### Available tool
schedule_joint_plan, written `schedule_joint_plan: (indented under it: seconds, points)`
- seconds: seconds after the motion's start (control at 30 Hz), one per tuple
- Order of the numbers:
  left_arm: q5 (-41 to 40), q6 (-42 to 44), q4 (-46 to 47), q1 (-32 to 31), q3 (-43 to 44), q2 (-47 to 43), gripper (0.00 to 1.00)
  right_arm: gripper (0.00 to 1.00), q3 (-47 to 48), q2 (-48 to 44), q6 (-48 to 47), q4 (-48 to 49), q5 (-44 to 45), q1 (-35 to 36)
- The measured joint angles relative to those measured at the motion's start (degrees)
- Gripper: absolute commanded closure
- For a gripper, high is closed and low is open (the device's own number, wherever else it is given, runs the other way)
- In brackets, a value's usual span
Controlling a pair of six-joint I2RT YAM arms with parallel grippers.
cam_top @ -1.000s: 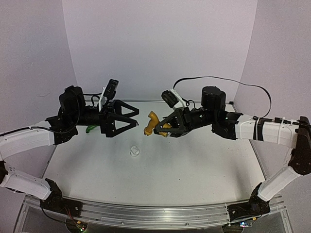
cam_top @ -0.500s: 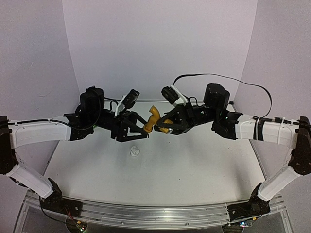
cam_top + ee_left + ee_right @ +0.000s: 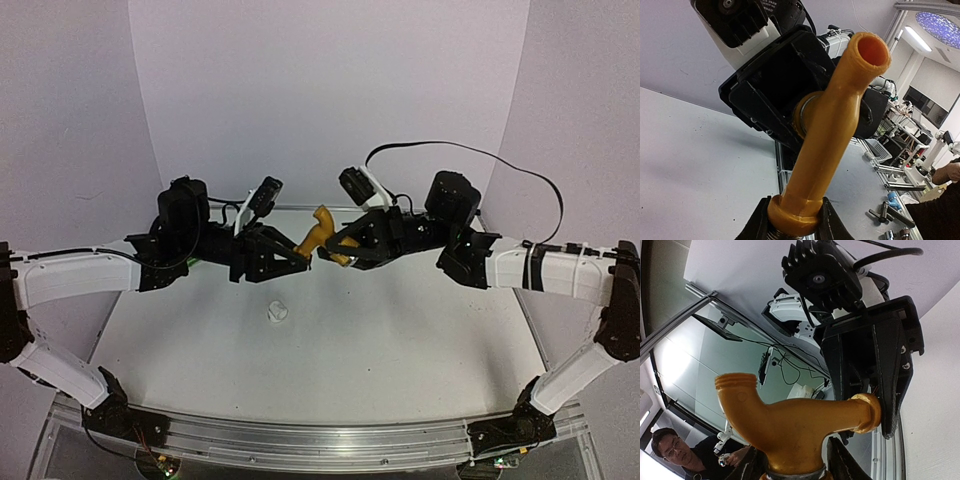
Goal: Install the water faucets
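Yellow faucet — lower end cut off in both wrist views; white piece indistinct.

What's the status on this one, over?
Left tool shut on yellow tap at its base. Right tool gripping the same tap, held mid-air. White fitting on table below, clear of both.

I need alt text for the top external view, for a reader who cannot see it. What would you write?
Above a white table, the left pincer and the right pincer meet, both shut on one yellow-gold faucet between them. A small white fitting lies on the table, in front of them.
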Motion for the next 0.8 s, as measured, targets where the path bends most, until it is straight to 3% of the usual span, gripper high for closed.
schedule_joint_plan:
  seconds: [0.03,0.13,0.2,0.33,0.5,0.67,0.8]
  points:
    - [-0.84,-0.10,-0.10,-0.12,-0.24,-0.48,1.00,0.58,-0.46,-0.17,-0.41,0.68,0.51,0.00]
    - [-3.20,-0.17,-0.62,-0.48,-1.45,-1.92,1.00,0.19,-1.33,-1.33,-4.43,-1.87,2.99,0.26]
    - [-5.16,0.00,-1.89,-0.41,-1.86,-2.66,1.00,0.03,-1.13,-2.84,-11.32,-10.89,6.78,0.30]
    - [-9.40,1.18,-7.17,0.09,-1.75,-4.12,1.00,0.02,-1.65,-5.69,-24.92,-25.64,17.73,0.21]
    - [-14.43,3.79,-18.19,0.19,-1.14,-4.55,1.00,0.02,-6.91,-13.89,-34.36,-34.27,31.08,0.04]
    - [-17.60,5.95,-28.76,0.19,2.37,-3.92,1.00,0.03,-5.49,-16.68,-40.96,-39.33,37.31,-0.02]
    - [-18.28,6.35,-32.27,0.19,4.02,-3.62,1.00,0.14,-0.24,-12.83,-43.65,-43.60,38.30,-0.02]
